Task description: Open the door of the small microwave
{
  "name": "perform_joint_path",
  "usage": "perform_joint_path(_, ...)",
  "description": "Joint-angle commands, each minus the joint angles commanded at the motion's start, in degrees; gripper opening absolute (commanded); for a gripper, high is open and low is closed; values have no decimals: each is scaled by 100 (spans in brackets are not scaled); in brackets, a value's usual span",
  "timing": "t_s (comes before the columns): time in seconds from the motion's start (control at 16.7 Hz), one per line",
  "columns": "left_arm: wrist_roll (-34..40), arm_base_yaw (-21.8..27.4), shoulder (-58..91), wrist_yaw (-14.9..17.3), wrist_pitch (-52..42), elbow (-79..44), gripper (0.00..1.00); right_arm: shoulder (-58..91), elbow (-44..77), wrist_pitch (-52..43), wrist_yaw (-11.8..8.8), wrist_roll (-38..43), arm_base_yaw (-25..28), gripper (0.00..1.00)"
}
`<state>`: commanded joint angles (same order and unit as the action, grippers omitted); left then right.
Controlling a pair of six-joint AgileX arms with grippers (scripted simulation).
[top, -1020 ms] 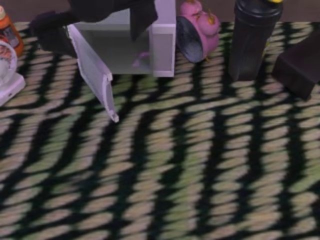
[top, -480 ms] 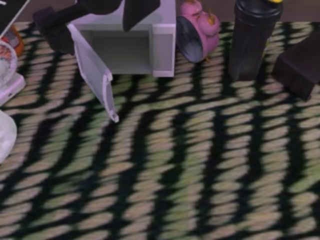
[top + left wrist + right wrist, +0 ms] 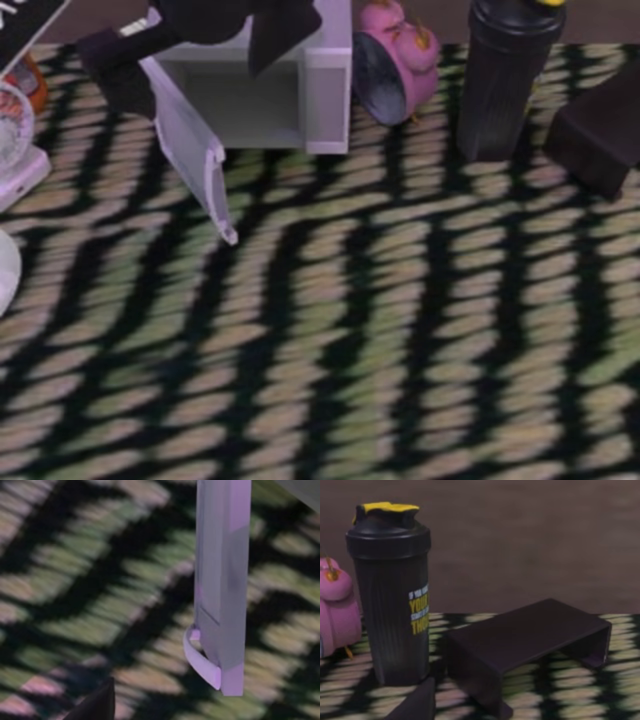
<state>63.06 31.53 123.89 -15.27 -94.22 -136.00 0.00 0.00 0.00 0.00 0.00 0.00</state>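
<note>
Black, the left end effector (image 3: 215, 25) hangs over the microwave (image 3: 290, 85) at the bench's (image 3: 400, 330) far edge, left of centre; whether it is released or clenched I cannot tell. Below it the door (image 3: 190, 150) stands swung wide open, hinged at the microwave's left, its handle (image 3: 200, 662) at the free edge. Beside the microwave sit a pink clock (image 3: 395, 60), a shaker (image 3: 505, 75) and a dark stand (image 3: 530, 645). No right end effector shows from above.

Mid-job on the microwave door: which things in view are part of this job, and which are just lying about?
Job:
small microwave, cavity exposed
door, swung wide open
left gripper, above the microwave

Lying about:
pink alarm clock
black shaker bottle
dark stand
orange bottle
white appliance
</note>
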Motion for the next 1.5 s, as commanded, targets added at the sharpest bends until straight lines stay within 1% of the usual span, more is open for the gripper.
perform_joint_path(0.3, -170, -178, -322, 22, 1363, 1677, 100, 0, 0, 0, 0, 0, 0, 100)
perform_joint_path(0.48, -253, -258, -436, 31, 1994, 2394, 100, 0, 0, 0, 0, 0, 0, 100)
perform_joint_path(0.6, -277, -280, -460, 34, 2165, 2571, 100, 0, 0, 0, 0, 0, 0, 100)
perform_joint_path(0.84, -278, -281, -461, 34, 2171, 2578, 100, 0, 0, 0, 0, 0, 0, 100)
perform_joint_path(1.5, -278, -281, -461, 34, 2171, 2578, 17, 0, 0, 0, 0, 0, 0, 100)
